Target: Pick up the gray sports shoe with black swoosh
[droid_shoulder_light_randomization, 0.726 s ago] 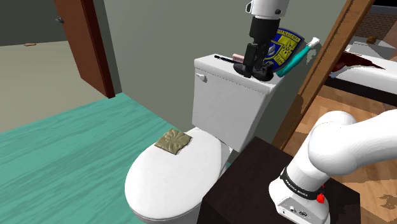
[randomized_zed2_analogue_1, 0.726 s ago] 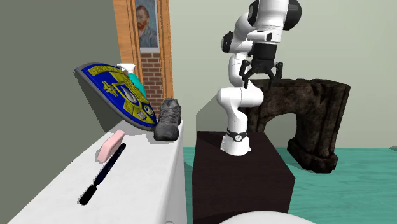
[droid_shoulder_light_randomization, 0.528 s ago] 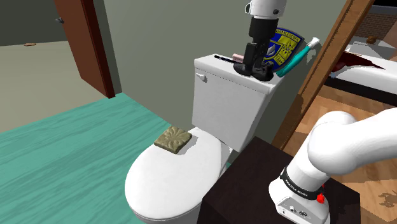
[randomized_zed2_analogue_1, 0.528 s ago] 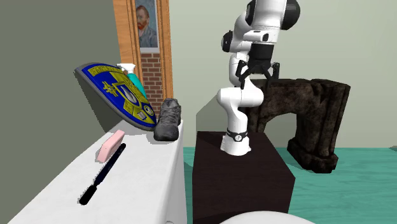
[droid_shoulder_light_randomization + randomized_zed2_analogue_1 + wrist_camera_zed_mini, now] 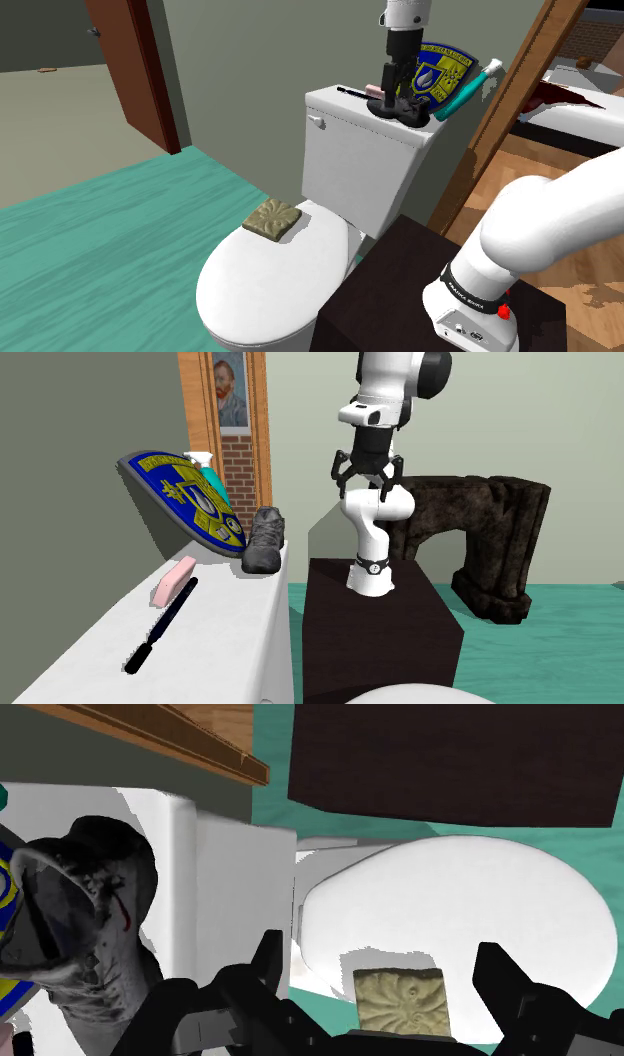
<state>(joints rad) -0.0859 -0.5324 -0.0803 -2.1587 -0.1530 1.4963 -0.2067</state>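
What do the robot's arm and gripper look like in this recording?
The arm is white, built of thick rounded links with dark joints. Near its foot a black band carries small white lettering, with a red button just below it. The gripper is all black, with two fingers.

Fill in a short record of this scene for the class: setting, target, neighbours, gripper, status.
setting: white toilet tank top
target: gray shoe, at the tank top's end towards the arm's stand
neighbours: blue-and-yellow crest right behind the shoe; pink bar; black tool
toilet lid: tan square pad lying on it
hand: gripper raised above the shoe's level, fingers apart, holding nothing
status: shoe not yet grasped
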